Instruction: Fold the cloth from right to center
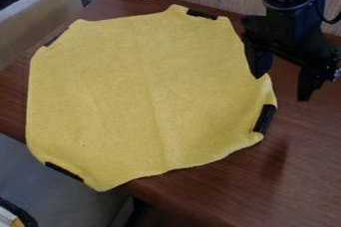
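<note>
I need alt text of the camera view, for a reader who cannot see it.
A yellow cloth with four black strips along its edge lies spread on a brown table, its lower-left part extending past the table edge. The robot's black hand, open, is at the cloth's right side.

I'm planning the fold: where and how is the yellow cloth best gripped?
Probably pinched at its edge at the view's right, near the black strip there, coming from above: the cloth lies spread out, and that edge is nearest the open hand.
</note>
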